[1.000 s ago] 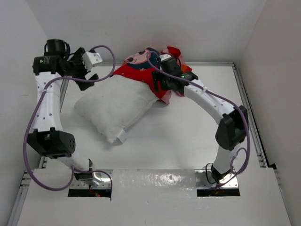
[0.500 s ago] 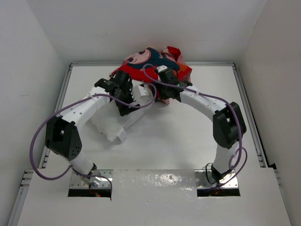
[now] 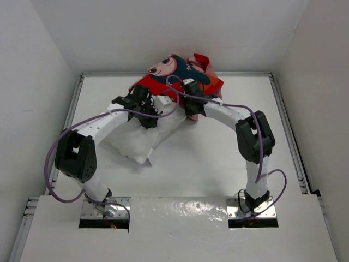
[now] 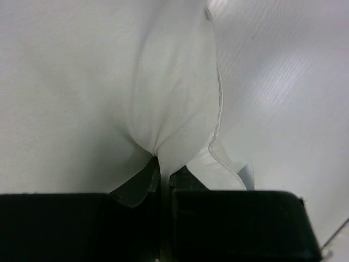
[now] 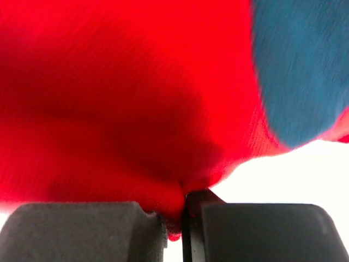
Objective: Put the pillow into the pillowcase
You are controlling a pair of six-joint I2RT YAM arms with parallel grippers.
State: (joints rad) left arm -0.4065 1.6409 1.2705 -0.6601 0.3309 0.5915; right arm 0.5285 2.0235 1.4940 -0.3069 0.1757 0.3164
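L gripper swung in, pinching pillow edge.

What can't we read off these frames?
- Top view: how much of the pillow is inside the pillowcase. The left gripper and right gripper cover the opening.
- Left wrist view: the left gripper pinches white fabric that fills much of the frame, and no pillowcase is visible.
- Right wrist view: the right gripper pinches red cloth. It is too close and blurred to tell which edge is held.
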